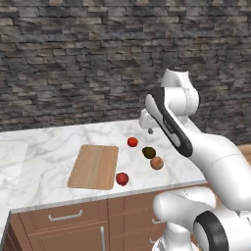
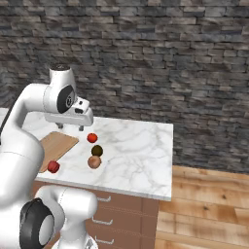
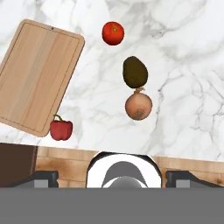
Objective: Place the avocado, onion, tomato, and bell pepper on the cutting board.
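Pincer (image 2: 71, 126) open, jaws spread wide, gripping nothing, hanging high above the tabletop (image 1: 49, 152) over the produce. Fingertips (image 3: 43, 178) at the bottom corners of the hand view, far apart.

Board (image 1: 94, 166) flat on marble tabletop, near front edge, bare. Nothing of the produce on it.

Pepper (image 1: 122, 179) on the tabletop just beside the board's near right corner, at the front edge; touching or a hair apart, can't tell. Stem visible in hand view (image 3: 61, 129).

Tomato (image 1: 132, 142) on tabletop right of the board, toward the wall, well apart from it.

Avocado (image 1: 149, 152) right of and nearer than the tomato, close to it but apart.

Onion (image 1: 157, 163) just beside the avocado on its near side; in hand view (image 3: 138, 106) onion's top appears to meet avocado's (image 3: 135, 72) end.

Tomato, avocado, onion in a rough line running diagonally toward the front right. All four items still off the board.
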